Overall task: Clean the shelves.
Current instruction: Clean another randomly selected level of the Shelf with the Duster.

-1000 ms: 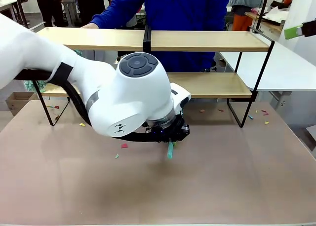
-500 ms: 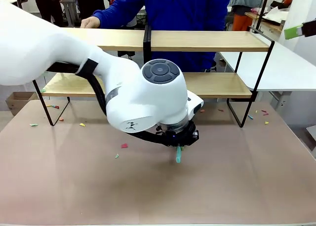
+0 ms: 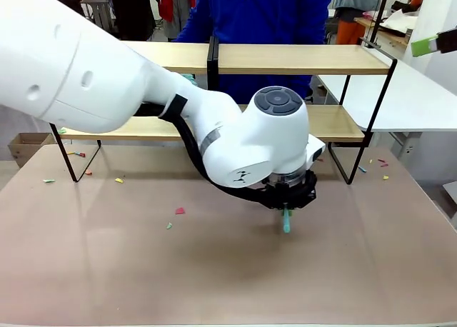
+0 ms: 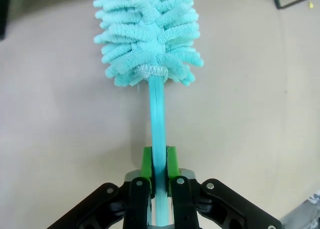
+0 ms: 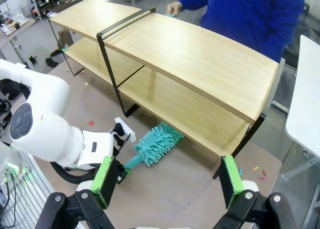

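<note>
The shelves [image 3: 300, 58] stand across the far half of the table, two light-wood boards in a black frame, seen from above as shelves [image 5: 200, 54]. My left gripper [image 3: 288, 198] hangs low over the table in front of them, shut on the thin handle of a turquoise duster [image 3: 286, 220]. In the left wrist view the left gripper [image 4: 159, 164] clamps the handle and the duster [image 4: 149, 34] spreads its fluffy head just over the mat. The right wrist view has the duster [image 5: 157, 143] pointing at the lower board. My right gripper [image 5: 168, 185] is open, high above the table.
Small paper scraps lie on the mat, a red scrap [image 3: 180, 210] and a yellow scrap [image 3: 118, 180] among them. A person in blue [image 3: 264, 13] stands behind the shelves. A white table [image 3: 414, 95] adjoins at the right. One green pad [image 3: 423, 47] of my right gripper shows top right.
My left arm has swept to the right across the mat with the duster in its grip. The person's hand has left the top board's left end.
</note>
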### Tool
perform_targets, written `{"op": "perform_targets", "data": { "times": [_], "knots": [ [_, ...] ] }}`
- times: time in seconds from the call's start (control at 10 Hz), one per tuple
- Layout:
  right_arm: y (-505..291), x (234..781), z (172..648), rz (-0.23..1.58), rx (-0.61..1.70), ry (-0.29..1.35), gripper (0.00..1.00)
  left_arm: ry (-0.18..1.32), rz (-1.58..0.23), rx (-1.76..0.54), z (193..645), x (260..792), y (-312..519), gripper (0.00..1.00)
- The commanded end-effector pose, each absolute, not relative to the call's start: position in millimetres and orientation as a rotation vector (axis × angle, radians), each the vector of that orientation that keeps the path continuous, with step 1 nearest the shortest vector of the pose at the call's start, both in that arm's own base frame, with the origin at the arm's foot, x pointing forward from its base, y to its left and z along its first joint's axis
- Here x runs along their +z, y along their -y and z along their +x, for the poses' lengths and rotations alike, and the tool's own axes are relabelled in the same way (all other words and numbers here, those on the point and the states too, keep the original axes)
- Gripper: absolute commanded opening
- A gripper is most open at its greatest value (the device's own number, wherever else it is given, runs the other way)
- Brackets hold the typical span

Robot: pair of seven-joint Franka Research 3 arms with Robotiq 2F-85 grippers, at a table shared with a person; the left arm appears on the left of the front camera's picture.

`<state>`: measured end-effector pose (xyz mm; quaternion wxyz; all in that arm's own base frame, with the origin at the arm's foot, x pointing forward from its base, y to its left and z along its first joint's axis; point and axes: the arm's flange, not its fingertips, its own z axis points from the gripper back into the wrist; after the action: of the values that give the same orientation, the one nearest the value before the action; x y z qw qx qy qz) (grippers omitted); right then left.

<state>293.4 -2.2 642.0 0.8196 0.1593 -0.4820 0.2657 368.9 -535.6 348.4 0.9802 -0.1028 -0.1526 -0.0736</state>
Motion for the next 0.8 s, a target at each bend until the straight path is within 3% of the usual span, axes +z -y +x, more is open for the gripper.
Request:
{"op": "perform_targets", "data": {
  "times": [0.0,0.7],
  "knots": [
    [2.1,640.7,293.9,0.343,0.573,1.028,1.0,0.281,-0.249,-0.188,378.6,354.4,550.4,0.13],
    [2.1,640.7,293.9,0.343,0.573,1.028,1.0,0.197,-0.385,-0.274,385.1,352.7,608.3,0.13]
  ]
}}
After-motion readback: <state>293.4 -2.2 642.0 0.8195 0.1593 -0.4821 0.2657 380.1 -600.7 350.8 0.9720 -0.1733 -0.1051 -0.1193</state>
